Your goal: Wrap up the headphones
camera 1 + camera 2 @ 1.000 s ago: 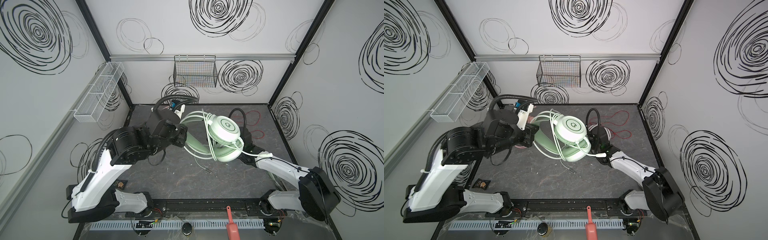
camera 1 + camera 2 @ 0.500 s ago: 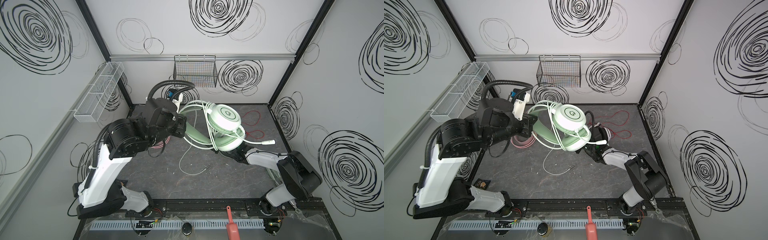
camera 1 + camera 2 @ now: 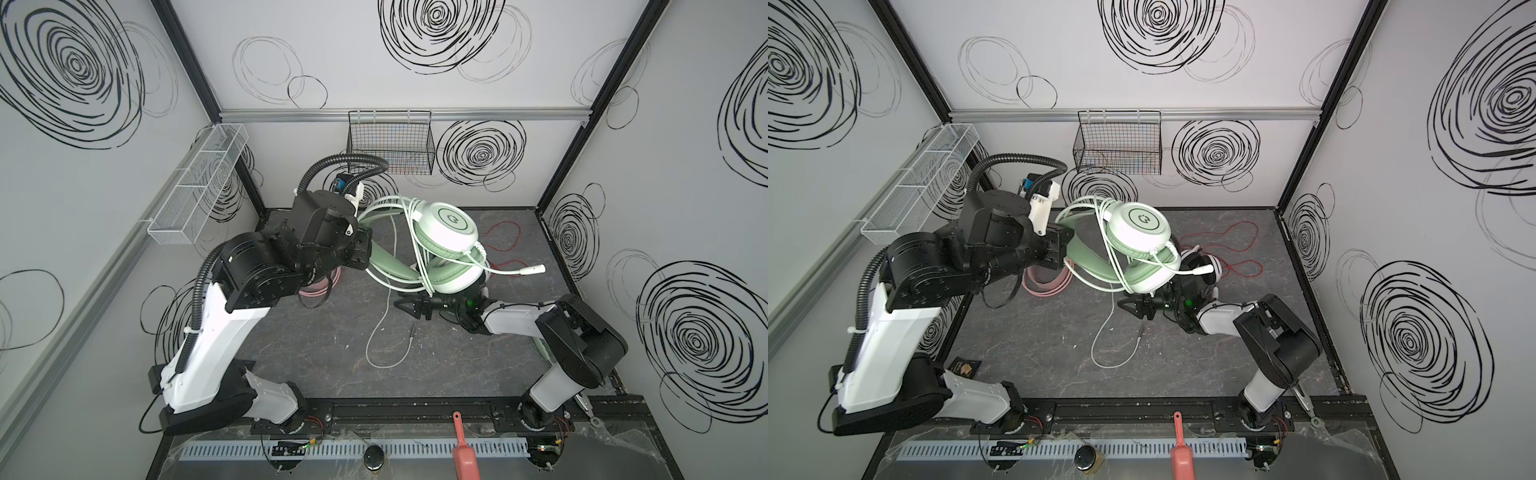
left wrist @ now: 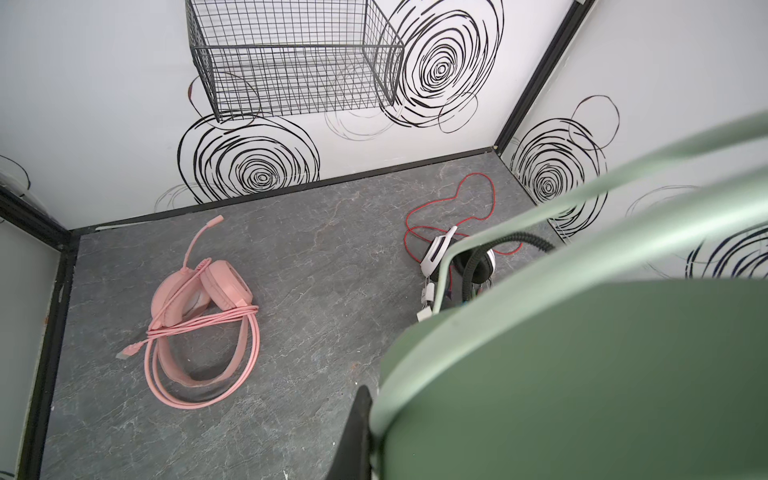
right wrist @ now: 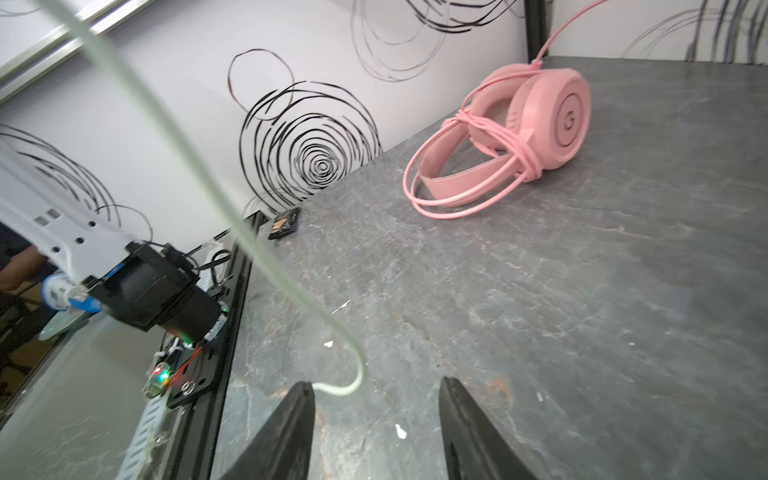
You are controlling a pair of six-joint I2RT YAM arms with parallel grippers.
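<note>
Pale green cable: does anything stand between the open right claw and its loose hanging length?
Nothing visible does. The pale green cable drops from the mint-green headset right at the open tips of the right claw, with only bare table around it.

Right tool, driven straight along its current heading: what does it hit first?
Most likely the pale green cable, which hangs just ahead of the open right tool, close to one finger. Past it only bare table shows; the pink headset lies off to the side. Depth is uncertain.
</note>
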